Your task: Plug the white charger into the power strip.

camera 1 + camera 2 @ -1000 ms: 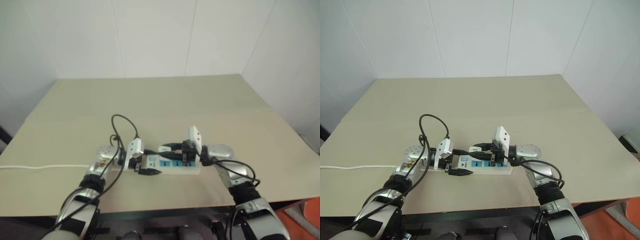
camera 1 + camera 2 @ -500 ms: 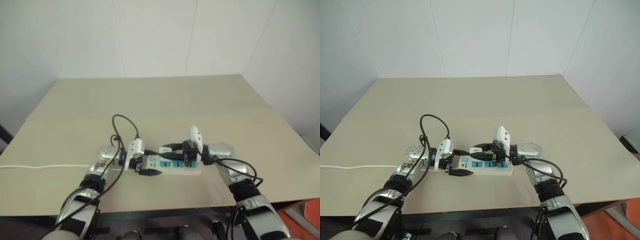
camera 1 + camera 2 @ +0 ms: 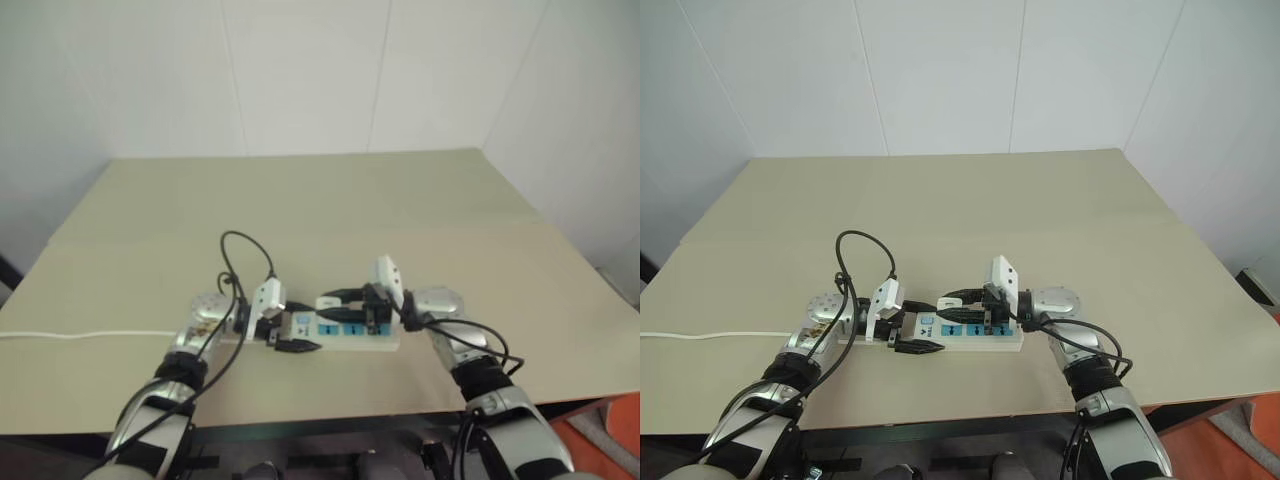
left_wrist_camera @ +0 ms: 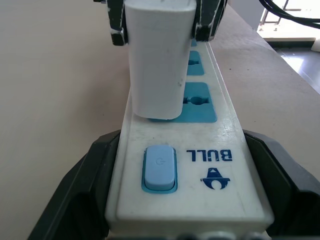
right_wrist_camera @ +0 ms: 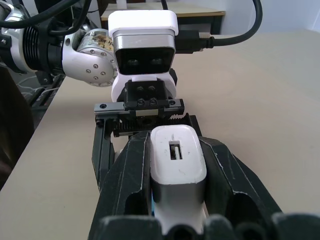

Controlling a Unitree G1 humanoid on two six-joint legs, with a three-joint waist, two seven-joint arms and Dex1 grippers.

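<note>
Fingers of the right gripper (image 5: 175, 200) are pinched on the small white rounded plastic charger (image 4: 157, 60), one black finger on each side of it, holding it upright over the long white power strip with blue socket faces (image 4: 200, 150). Seen from the left wrist, the charger's lower end sits right at the blue socket nearest the pale blue switch (image 4: 159, 167); whether its pins have entered the holes is hidden under the body. The left gripper (image 3: 912, 332) has its jaws spread wide around the switch end of the strip, a finger along each long side, bracing it on the beige table (image 3: 940, 200). The strip's thin white cord (image 3: 700, 335) runs off toward the table's left edge.

The main risk, as I judge it, is pressing down with the pins off the holes: the charger could tilt or slip in the pinch. The charger also seems to sit toward one edge of the socket, which would cause that. If the left gripper's brace is loose, the strip could slide or twist under the push.
</note>
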